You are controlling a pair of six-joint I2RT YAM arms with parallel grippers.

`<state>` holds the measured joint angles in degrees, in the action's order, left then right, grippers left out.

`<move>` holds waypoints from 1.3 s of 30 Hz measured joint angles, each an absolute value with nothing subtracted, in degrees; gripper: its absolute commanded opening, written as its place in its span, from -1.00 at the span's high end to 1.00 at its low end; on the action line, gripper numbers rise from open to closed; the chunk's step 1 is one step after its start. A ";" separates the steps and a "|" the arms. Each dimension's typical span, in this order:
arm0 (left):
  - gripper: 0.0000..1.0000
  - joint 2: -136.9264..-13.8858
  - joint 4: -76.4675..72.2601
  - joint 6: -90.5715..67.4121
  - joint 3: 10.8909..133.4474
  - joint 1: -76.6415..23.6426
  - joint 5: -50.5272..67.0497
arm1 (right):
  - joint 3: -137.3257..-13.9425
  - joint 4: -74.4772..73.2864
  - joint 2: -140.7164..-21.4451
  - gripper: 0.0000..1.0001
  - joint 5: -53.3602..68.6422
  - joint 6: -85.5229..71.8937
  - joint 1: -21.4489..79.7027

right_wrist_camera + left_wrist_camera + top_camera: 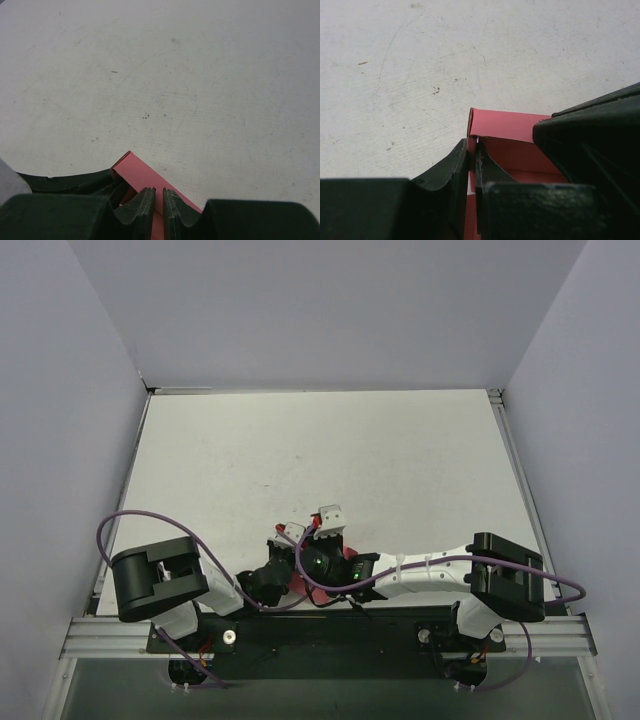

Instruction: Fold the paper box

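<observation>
The pink-red paper box (510, 127) is held just above the white table, near the front edge between the two arm bases. My left gripper (473, 156) is shut on one thin upright card wall at the box's corner. My right gripper (159, 199) is shut on another edge of the paper box (137, 172), with card showing in the narrow slit between its fingers. The two grippers sit close together, and each one's dark body shows in the other's wrist view. From above, only a sliver of the paper box (298, 588) shows under the wrists.
The white table (330, 450) stretches away behind the grippers, with grey walls on three sides. The metal rail (320, 632) carrying the arm bases runs along the near edge. Purple cables (120, 525) loop beside both arms.
</observation>
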<state>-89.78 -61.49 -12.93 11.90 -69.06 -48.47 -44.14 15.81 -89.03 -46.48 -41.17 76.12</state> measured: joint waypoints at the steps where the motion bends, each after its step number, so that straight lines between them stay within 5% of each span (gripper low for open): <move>1: 1.00 -90.08 -61.47 -13.04 12.12 -69.30 -49.10 | -44.14 15.79 -89.03 0.71 -46.52 -41.21 76.12; 10: 0.17 -89.76 -63.90 -12.88 9.52 -70.39 -48.71 | -44.14 15.55 -89.03 0.71 -46.52 -42.06 76.20; 17: -0.26 -79.42 -57.74 -12.43 6.98 -70.46 -44.21 | -44.34 15.11 -89.06 0.71 -46.52 -42.30 76.23; 32: -0.39 -43.27 -29.74 -18.52 5.04 -68.66 -37.21 | -44.47 14.68 -89.03 0.71 -46.54 -43.03 76.23; 39: -0.40 -43.55 -16.82 -26.98 11.29 -49.91 -22.33 | -44.47 14.66 -89.03 0.71 -46.52 -43.11 76.23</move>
